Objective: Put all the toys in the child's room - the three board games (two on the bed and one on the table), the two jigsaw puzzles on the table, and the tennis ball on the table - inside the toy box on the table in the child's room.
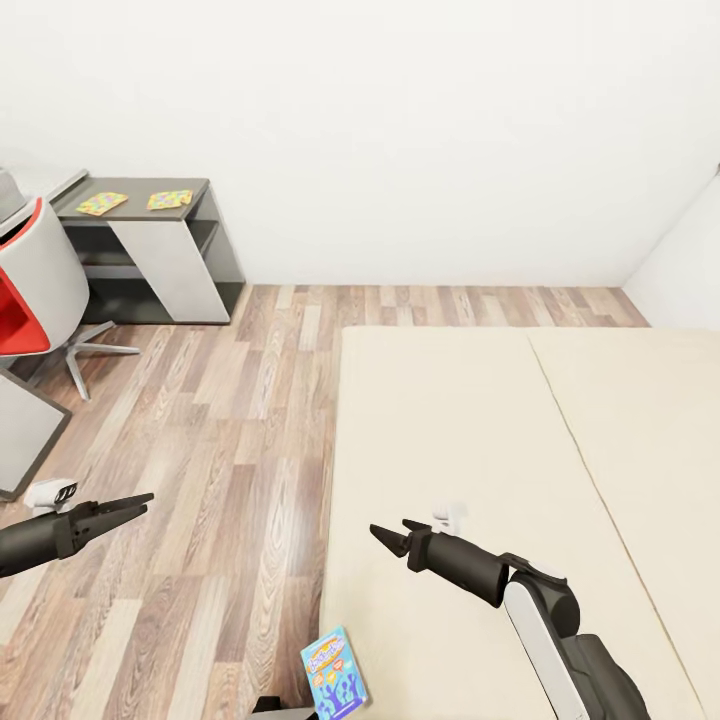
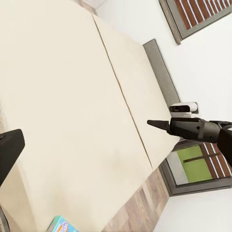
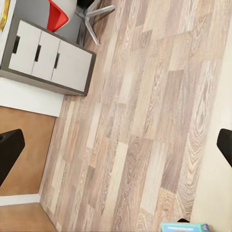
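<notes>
A small blue board game [image 1: 335, 675] lies at the near corner of the cream bed [image 1: 500, 430]; it also shows in the wrist views [image 2: 63, 225] [image 3: 184, 227]. Two jigsaw puzzles [image 1: 102, 203] [image 1: 170, 199] lie on the table's low dark section [image 1: 140, 185] at the far left. My right gripper [image 1: 388, 537] hovers open over the bed's left edge, above and beyond the blue box, fingers [image 3: 9, 152] spread wide and empty. Over the wood floor, left of the bed, my left gripper [image 1: 138, 503] is open and holds nothing. The toy box and tennis ball are out of view.
A red and white swivel chair [image 1: 30, 290] stands by the table at the left. White drawers [image 3: 48, 53] of the table show in the right wrist view. Wood plank floor [image 1: 230, 450] runs between table and bed. A grey headboard [image 2: 164, 72] and a window [image 2: 198, 164] lie beyond the bed.
</notes>
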{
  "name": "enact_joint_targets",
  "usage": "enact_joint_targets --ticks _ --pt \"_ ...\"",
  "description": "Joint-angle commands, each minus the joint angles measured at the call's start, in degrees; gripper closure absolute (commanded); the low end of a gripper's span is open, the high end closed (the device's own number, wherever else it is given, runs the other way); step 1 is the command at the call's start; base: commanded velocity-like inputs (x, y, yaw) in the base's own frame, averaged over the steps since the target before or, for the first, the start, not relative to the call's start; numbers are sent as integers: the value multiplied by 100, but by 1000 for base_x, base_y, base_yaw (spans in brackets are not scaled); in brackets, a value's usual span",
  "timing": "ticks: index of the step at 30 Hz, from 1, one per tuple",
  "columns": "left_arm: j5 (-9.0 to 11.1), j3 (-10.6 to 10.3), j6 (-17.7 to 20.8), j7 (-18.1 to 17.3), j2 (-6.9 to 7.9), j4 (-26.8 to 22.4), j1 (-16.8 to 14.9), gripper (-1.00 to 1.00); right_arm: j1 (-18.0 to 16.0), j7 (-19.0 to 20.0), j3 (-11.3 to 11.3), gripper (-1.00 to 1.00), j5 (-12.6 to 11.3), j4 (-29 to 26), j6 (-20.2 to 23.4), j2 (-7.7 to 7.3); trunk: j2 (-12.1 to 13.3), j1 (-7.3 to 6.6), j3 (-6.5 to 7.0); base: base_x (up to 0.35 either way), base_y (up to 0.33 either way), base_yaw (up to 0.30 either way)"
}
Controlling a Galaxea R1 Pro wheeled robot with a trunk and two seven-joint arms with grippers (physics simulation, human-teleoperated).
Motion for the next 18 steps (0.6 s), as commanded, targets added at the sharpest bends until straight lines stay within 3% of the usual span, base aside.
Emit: enact_joint_targets --ticks 1,18 --pt "-5 1 61 -23 1 -1 -3 -100 -4 -4 2 -100 -24 -5 31 -4 -9 3 -7 0 0 4" --pt "-5 1 61 -23 1 -1 -3 -100 -4 -4 1 -100 -42 -7 31 -7 -9 3 59 0 0 -47"
